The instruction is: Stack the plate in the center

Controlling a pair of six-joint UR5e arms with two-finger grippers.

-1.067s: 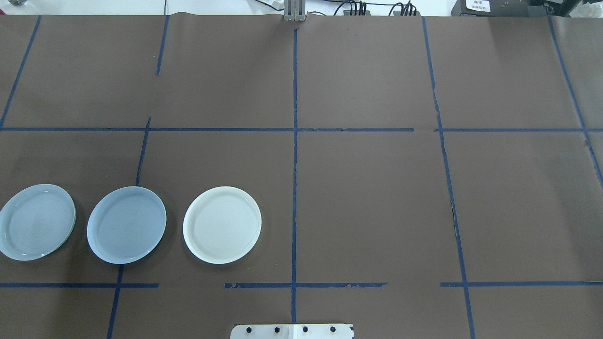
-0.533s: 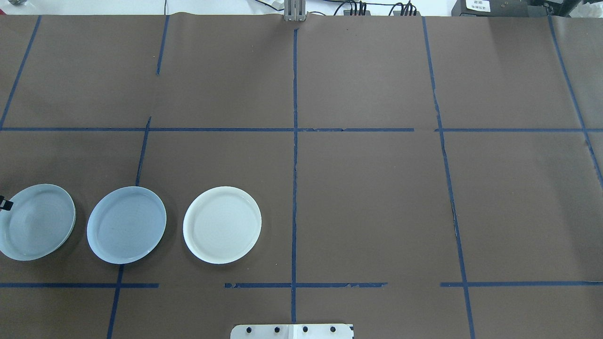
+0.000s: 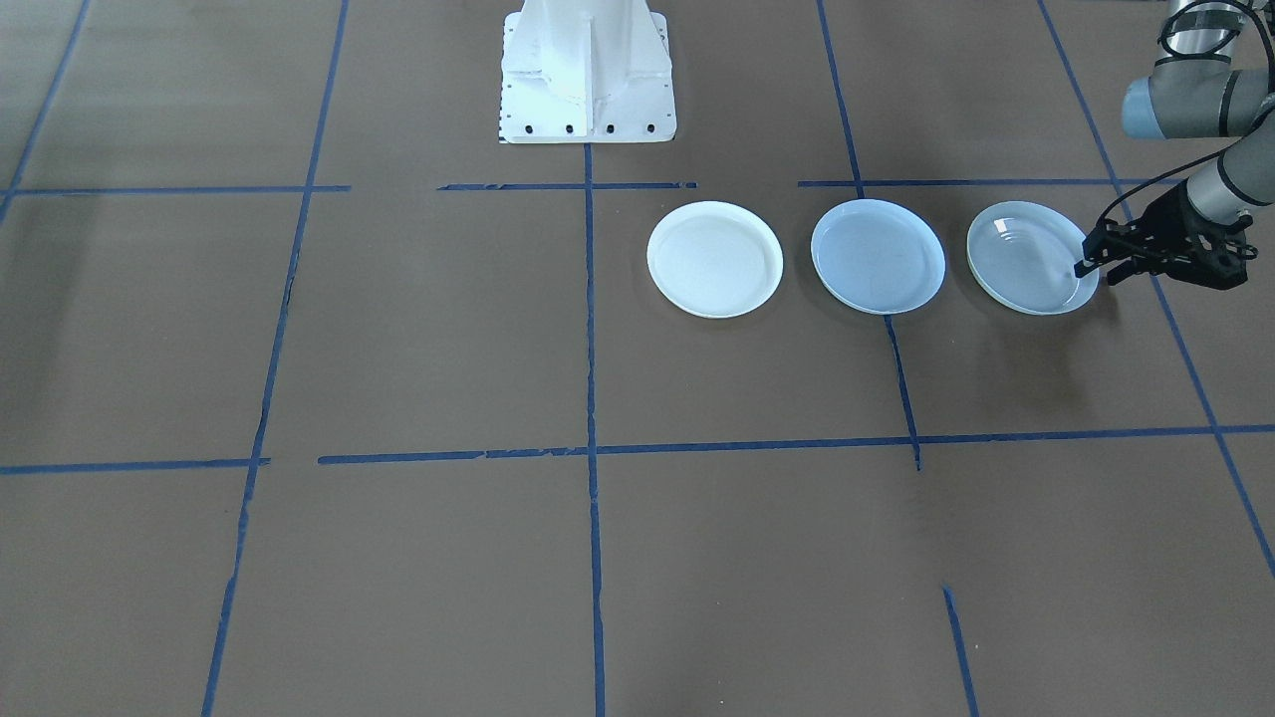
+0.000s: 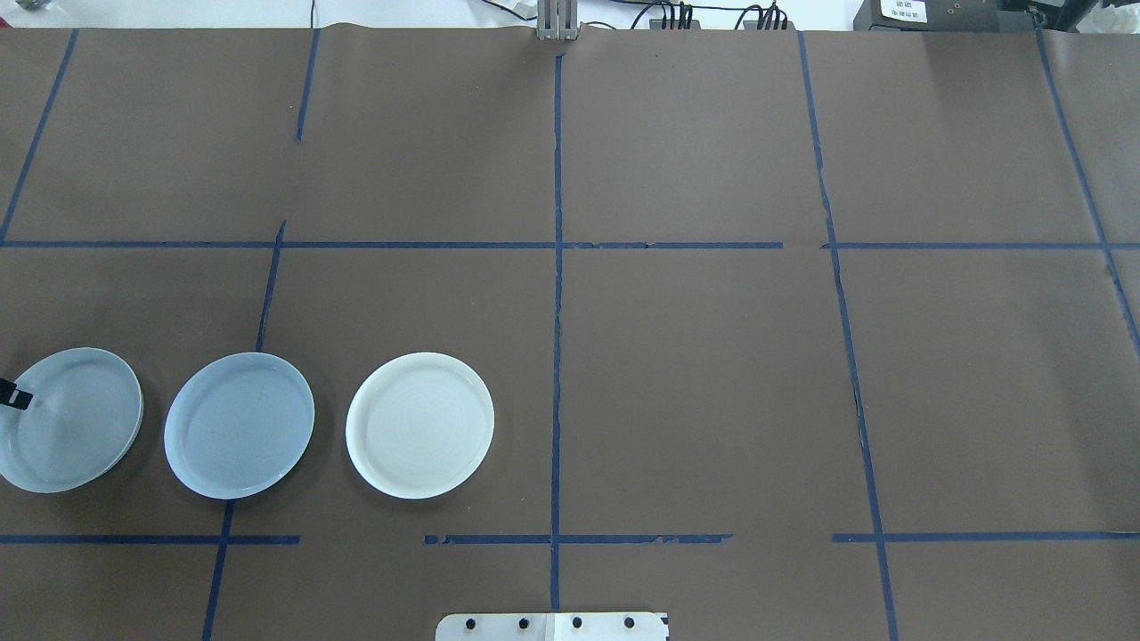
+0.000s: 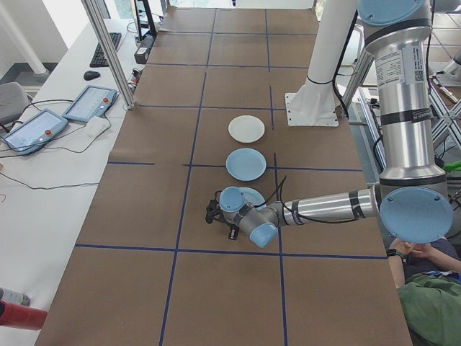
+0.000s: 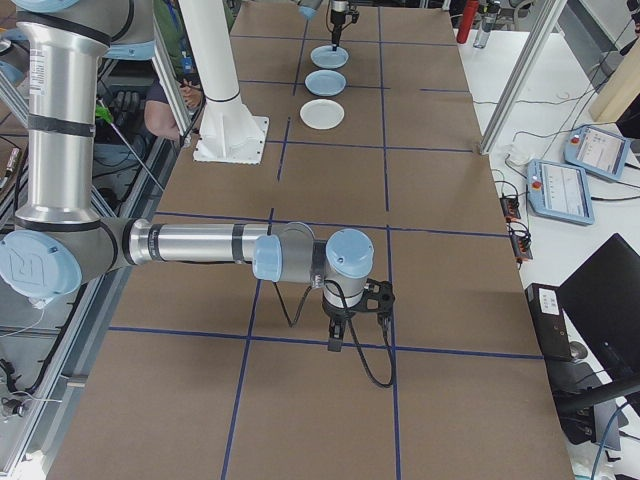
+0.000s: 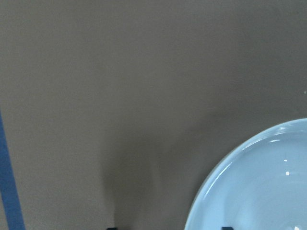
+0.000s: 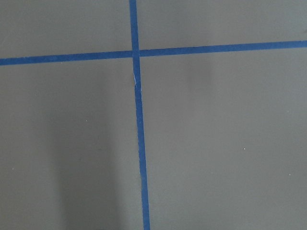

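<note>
Black left hand (image 3: 1094,268) has crept further over ringed plate (image 4: 71,420) — nothing else moved.

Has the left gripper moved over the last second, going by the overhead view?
Yes. The left gripper, just visible at the left edge of the overhead view a second ago, has come further in and now reaches over the rim of the ringed plate.

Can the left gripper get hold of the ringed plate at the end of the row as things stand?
Probably yes. The left gripper is already at the outer rim of the ringed plate, jaws apart, one finger over the rim. Nothing lies between them.
</note>
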